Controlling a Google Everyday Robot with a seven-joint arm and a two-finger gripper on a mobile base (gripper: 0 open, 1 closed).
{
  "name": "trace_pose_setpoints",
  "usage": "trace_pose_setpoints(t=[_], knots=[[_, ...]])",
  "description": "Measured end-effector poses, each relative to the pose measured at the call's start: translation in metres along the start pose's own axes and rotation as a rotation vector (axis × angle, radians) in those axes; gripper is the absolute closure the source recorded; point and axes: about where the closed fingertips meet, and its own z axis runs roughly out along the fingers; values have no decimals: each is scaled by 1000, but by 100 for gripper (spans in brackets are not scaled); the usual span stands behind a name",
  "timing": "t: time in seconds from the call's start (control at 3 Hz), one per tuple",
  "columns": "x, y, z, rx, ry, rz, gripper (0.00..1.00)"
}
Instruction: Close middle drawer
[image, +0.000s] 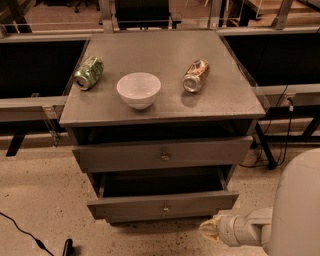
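Middle drawer (130, 206) stands pulled well out of the grey cabinet (165, 112), its dark box open to view behind the flat front. A small brass knob (165, 207) sits at the middle of that front. Above it the top drawer (210, 151), with a taller front and its own knob (165, 157), is out a little too, and a dark gap shows between it and the cabinet top. Under the middle front runs a thin grey strip (150, 219), probably the lowest front, set back and nearly flush.

The gripper (209, 231) is low down near the floor (45, 200), just below and to the left of the middle drawer's right front corner, apart from it and pointing left. It is shut. Its white arm (250, 229) reaches in from the lower right.

On the cabinet top a white bowl (139, 90) stands upright near the front edge. A green can (89, 73) lies on its side to the left of it, and a brown can (196, 76) lies on its side to the right, both apart from the bowl. A black cable (22, 231) trails over the floor at lower left.
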Motion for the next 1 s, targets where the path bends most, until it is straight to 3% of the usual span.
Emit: trace_pose_setpoints(t=[0.67,1.0], knots=[[-15,-4,27,34,-31,-68,100],[-15,-14,41,95,-56,-147,100]])
